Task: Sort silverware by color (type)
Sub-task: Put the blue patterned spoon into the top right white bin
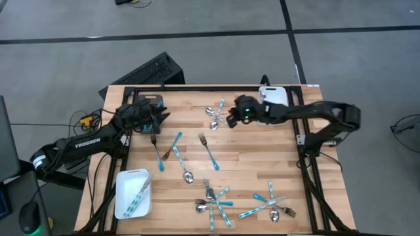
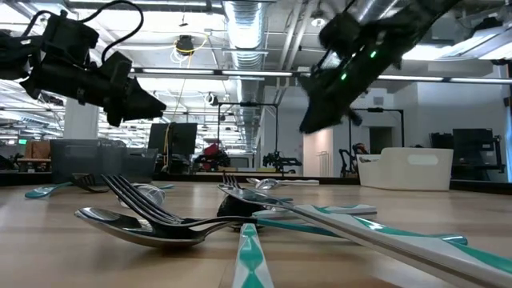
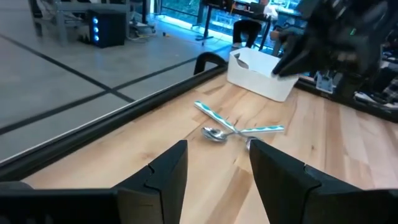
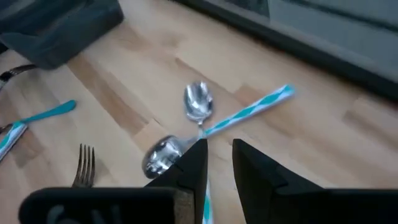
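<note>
Hovering over the crossed pair of shiny metal spoons with striped teal handles [image 1: 216, 115] at the wooden table's [image 1: 249, 157] far edge, the right gripper [image 1: 231, 119] looks set to pick one; it should drop straight down and straddle a single handle, clear of the other. Its jaws stand slightly apart, holding nothing. The left gripper [image 1: 156, 122] waits across the table, jaws apart, empty.

Lab or workshop: exposed ceiling ducts [image 2: 244, 20], concrete floor [image 1: 216, 59].
</note>
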Available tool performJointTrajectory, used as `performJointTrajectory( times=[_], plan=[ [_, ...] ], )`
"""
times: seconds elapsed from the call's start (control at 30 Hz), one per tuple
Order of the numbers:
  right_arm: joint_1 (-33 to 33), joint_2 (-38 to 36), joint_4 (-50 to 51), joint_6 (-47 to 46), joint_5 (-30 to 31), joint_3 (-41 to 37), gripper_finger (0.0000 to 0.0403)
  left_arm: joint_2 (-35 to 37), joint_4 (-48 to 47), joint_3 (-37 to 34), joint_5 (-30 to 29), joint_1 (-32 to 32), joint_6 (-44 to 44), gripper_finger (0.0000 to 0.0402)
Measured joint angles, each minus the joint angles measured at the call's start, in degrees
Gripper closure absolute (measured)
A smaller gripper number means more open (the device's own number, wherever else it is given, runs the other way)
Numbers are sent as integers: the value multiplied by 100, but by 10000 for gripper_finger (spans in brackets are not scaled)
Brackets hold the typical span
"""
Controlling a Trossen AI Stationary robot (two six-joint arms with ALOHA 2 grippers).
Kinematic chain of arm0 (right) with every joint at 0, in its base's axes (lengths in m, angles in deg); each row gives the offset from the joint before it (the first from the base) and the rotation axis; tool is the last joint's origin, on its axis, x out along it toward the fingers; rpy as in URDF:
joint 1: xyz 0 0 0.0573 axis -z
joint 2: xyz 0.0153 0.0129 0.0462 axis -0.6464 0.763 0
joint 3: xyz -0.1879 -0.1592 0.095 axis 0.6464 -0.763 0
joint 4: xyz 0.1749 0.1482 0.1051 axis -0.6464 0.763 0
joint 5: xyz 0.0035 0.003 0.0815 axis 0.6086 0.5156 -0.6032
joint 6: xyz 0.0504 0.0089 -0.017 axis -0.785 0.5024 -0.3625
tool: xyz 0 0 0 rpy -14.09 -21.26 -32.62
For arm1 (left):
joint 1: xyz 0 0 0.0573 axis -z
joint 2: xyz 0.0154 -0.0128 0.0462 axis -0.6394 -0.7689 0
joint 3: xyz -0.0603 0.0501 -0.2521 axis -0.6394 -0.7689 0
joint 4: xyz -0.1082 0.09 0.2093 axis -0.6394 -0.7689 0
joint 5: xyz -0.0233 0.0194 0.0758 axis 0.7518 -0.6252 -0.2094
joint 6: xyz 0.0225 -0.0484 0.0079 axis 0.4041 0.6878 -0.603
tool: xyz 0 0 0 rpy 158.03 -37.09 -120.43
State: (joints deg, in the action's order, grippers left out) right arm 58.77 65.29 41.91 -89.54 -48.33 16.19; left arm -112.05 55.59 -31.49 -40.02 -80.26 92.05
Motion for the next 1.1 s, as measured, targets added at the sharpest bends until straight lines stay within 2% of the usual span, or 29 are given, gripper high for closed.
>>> performJointTrajectory(
  times=[0.1,0.23,0.4,0.53,0.63,0.77,0.93,1.1],
  plan=[
    [2,527,-20,-116,-253,203,304,2,-8,0,45,2,121,242],
    [-108,1095,-33,239,-429,472,295,0,-95,0,453,2,193,242],
    [-152,1703,-26,724,-446,775,258,-1,3,0,852,284,203,242],
    [-22,2014,301,725,-435,969,221,0,78,0,700,775,170,242],
    [54,2145,631,701,-409,1049,214,-5,65,0,354,1142,139,242],
    [83,2168,809,766,-409,1058,252,-11,55,0,-161,1487,108,242],
    [77,1920,1526,782,-430,1054,354,-11,55,0,-471,1678,101,242],
    [-27,1058,2742,442,-404,1112,352,-9,55,0,-527,1757,178,242]
  ],
)
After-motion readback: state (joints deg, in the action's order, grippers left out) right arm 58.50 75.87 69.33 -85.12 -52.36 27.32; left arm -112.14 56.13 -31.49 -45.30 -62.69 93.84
